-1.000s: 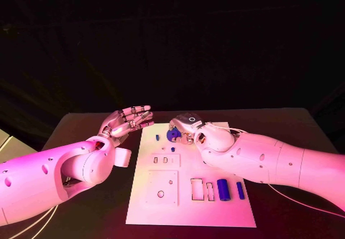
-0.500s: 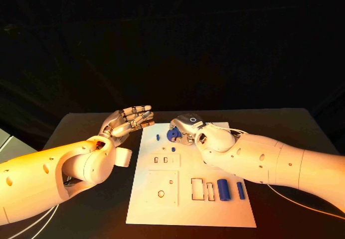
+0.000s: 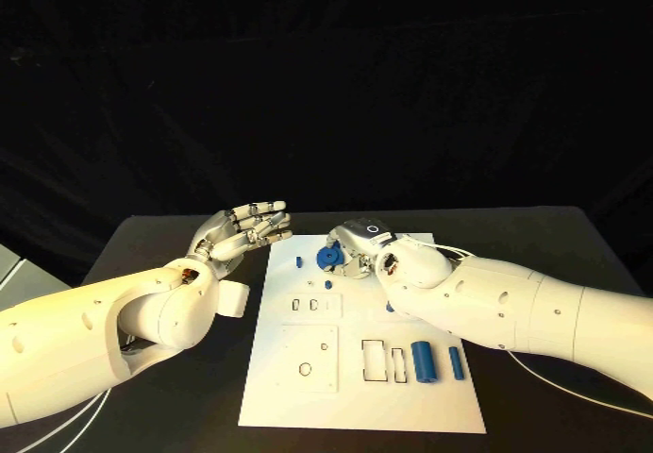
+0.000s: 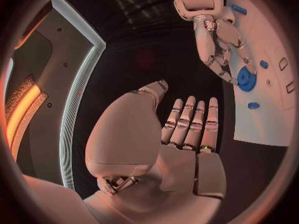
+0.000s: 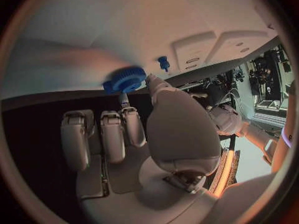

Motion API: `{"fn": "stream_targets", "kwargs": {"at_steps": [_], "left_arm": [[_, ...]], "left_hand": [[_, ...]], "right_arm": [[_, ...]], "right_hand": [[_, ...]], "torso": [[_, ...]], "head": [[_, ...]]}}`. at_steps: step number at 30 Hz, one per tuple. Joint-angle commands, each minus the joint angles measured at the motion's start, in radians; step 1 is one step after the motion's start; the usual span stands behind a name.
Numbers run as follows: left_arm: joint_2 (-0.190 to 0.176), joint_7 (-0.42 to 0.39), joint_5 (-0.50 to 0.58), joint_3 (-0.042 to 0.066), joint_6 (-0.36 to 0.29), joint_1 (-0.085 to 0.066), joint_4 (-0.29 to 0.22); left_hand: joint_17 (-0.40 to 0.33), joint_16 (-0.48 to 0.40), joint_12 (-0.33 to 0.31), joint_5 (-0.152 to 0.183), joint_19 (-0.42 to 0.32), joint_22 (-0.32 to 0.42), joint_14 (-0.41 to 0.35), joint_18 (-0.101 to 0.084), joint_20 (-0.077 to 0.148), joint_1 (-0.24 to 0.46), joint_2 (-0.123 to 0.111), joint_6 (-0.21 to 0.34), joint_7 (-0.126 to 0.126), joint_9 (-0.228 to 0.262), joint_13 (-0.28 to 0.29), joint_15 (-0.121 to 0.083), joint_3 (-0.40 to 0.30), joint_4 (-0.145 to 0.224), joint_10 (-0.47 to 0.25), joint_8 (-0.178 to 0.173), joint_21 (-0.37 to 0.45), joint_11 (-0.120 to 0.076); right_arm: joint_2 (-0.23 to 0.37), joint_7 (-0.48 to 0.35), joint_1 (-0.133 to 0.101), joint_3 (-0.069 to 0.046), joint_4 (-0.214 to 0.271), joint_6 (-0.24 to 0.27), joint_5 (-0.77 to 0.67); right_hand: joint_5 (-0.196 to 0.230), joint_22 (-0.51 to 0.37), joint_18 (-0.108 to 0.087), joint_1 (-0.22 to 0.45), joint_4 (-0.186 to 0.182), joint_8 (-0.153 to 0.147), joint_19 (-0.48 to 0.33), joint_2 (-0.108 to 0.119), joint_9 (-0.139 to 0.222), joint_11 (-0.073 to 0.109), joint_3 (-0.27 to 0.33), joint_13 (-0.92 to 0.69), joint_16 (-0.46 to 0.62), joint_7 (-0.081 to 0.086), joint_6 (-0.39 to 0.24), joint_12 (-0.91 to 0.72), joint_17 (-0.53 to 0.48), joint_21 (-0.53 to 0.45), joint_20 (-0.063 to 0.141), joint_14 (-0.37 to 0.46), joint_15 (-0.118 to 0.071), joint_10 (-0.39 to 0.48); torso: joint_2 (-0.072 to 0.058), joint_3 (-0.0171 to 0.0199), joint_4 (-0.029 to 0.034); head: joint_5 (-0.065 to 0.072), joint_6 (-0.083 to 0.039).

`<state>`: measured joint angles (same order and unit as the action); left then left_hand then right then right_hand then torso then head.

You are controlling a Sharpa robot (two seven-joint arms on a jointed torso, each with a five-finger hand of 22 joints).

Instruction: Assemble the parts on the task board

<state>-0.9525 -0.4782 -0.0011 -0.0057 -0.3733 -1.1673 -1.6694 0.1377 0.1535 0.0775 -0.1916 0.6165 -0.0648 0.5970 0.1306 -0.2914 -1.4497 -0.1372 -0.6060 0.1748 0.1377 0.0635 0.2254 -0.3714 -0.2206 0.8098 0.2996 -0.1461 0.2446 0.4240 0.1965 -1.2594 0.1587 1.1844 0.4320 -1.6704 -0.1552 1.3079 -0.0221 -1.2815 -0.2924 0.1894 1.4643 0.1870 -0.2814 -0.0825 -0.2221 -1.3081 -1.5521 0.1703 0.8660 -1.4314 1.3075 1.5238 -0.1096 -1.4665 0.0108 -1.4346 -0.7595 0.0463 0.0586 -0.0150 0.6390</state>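
Evidently seating it, the right hand (image 3: 365,247) pinches the blue gear (image 3: 328,256) at the task board's (image 3: 360,396) twelve o'clock edge, while the left hand (image 3: 245,228) hovers spread.

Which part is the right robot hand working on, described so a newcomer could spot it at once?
Start at the white task board in the middle of the black table and go to its far end. At the right robot hand's fingertips sits the blue gear. It is round with a ridged rim, unlike the small blue pegs and the plain cylinders at the near end.
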Motion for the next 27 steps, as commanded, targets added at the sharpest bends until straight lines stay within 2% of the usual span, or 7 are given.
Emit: {"fn": "stream_targets", "kwargs": {"at_steps": [1, 11, 15, 22, 27], "left_arm": [[0.001, -0.005, -0.005, 0.001, 0.014, -0.002, -0.001], [0.000, -0.004, -0.005, 0.001, 0.013, -0.002, -0.001], [-0.001, -0.004, -0.005, 0.001, 0.013, -0.002, -0.001], [-0.002, -0.004, -0.005, 0.001, 0.013, -0.002, -0.002], [-0.003, -0.003, -0.005, 0.001, 0.014, -0.002, -0.003]], "left_hand": [[-0.001, -0.004, -0.004, 0.004, -0.008, 0.000, -0.004, -0.007, 0.000, 0.004, -0.002, 0.007, 0.103, -0.001, 0.000, 0.001, 0.002, 0.005, 0.002, -0.001, 0.004, 0.003], [-0.001, -0.004, -0.004, 0.004, -0.008, 0.000, -0.004, -0.007, 0.000, 0.004, -0.002, 0.007, 0.103, -0.001, 0.000, 0.001, 0.002, 0.005, 0.002, -0.001, 0.004, 0.003], [-0.003, -0.006, -0.005, 0.004, -0.009, 0.000, -0.006, -0.007, 0.000, 0.005, -0.002, 0.008, 0.102, -0.001, 0.000, 0.002, 0.001, 0.006, 0.000, -0.002, 0.005, 0.004], [-0.003, -0.006, -0.005, 0.004, -0.009, 0.000, -0.006, -0.007, 0.000, 0.005, -0.002, 0.008, 0.102, -0.001, 0.000, 0.002, 0.001, 0.006, 0.000, -0.002, 0.005, 0.004], [-0.003, -0.006, -0.005, 0.004, -0.009, 0.000, -0.006, -0.007, 0.000, 0.005, -0.002, 0.008, 0.102, -0.001, 0.000, 0.002, 0.001, 0.006, 0.000, -0.002, 0.005, 0.004]], "right_arm": [[0.005, -0.016, 0.001, 0.000, 0.004, -0.018, 0.037], [0.015, -0.012, 0.001, 0.000, 0.002, -0.043, 0.065], [0.018, -0.002, 0.001, 0.000, 0.000, -0.058, 0.074], [0.028, 0.006, 0.000, 0.000, 0.010, -0.066, 0.079], [0.055, 0.006, -0.002, 0.000, 0.045, -0.047, 0.086]], "right_hand": [[-0.003, 0.224, 0.010, 0.010, 0.001, -0.001, 0.080, -0.008, -0.003, -0.006, 0.005, -0.129, -0.003, 0.000, 0.014, -0.005, 0.211, 0.005, -0.009, -0.092, 0.003, -0.002], [-0.001, 0.227, 0.011, 0.041, -0.001, 0.009, 0.082, -0.036, -0.008, 0.000, 0.008, -0.136, -0.004, -0.006, 0.035, -0.011, 0.213, 0.008, -0.005, -0.093, -0.001, -0.008], [-0.001, 0.229, 0.011, 0.074, -0.001, 0.008, 0.083, -0.056, -0.009, 0.001, 0.007, -0.137, -0.005, -0.007, 0.034, -0.012, 0.216, 0.009, -0.004, -0.094, -0.002, -0.009], [-0.001, 0.233, 0.012, 0.088, -0.001, 0.008, 0.086, -0.060, -0.009, 0.001, 0.008, -0.140, -0.006, -0.007, 0.034, -0.015, 0.220, 0.014, -0.004, -0.095, -0.002, -0.012], [-0.001, 0.233, 0.012, 0.090, 0.000, 0.009, 0.086, -0.062, -0.009, 0.001, 0.007, -0.142, -0.006, -0.008, 0.037, -0.017, 0.219, 0.014, -0.003, -0.094, -0.003, -0.015]], "torso": [[0.000, -0.0003, -0.0011], [0.000, -0.0001, -0.0002], [0.000, 0.0002, -0.0001], [-0.001, -0.0005, 0.0001], [0.000, -0.0015, -0.0003]], "head": [[0.000, 0.002], [0.001, 0.000], [0.001, 0.000], [0.003, -0.001], [0.003, 0.000]]}}
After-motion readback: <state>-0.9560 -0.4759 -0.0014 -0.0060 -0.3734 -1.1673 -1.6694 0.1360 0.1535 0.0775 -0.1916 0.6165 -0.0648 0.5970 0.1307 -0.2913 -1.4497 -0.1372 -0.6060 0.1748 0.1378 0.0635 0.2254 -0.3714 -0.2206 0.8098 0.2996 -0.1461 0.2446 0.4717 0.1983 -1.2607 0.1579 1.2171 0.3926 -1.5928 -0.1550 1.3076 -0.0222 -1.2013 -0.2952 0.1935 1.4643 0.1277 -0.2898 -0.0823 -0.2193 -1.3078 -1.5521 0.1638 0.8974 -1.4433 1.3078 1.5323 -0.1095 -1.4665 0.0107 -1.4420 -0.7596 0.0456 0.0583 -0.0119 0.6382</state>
